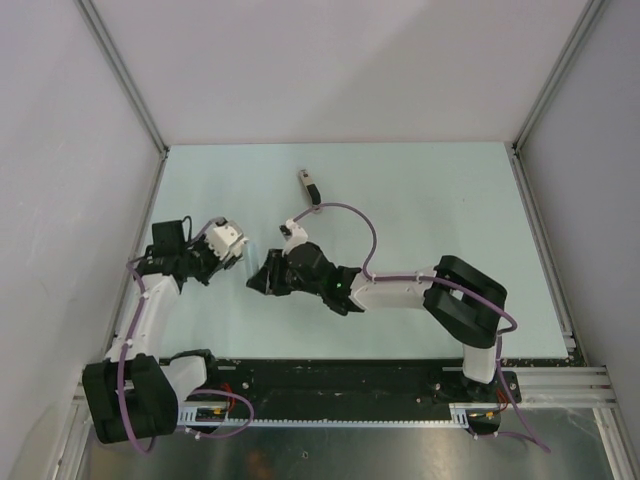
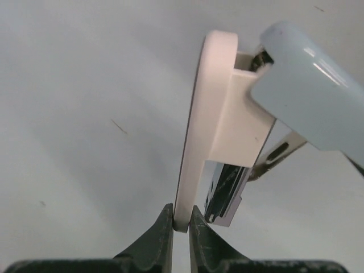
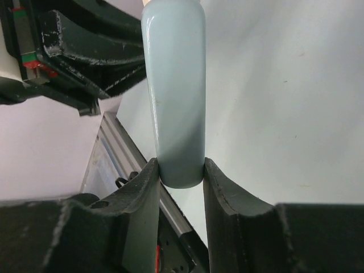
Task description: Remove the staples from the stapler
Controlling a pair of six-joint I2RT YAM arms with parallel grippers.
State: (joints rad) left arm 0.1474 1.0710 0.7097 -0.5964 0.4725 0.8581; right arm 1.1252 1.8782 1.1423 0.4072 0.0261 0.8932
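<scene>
Left wrist, hold: the left pincer [image 2: 181, 222] is clamped on the thin edge of the stapler [image 2: 227, 114], at the tip of its white base [image 2: 207, 142], held up off the desk.
Left wrist, risk: that is a narrow bite, so we think the base could twist or slip out if the other arm pulls.
Left wrist, staples: the metal channel [image 2: 224, 193] hangs open. Any strip inside could drop and scatter, but we cannot see one.
Right wrist, hold: the right pincer [image 3: 181, 170] is clamped across the end of the blue top [image 3: 173, 85].
Right wrist, risk: the glossy, rounded shell may slide between the pads.
Top view, place: the stapler hangs between both pincers over the left of the desk [image 1: 430, 200].
Top view, count: we count one stapler, two pincers and one small dark bar [image 1: 310, 187], which lies well apart. We see no loose staples.
</scene>
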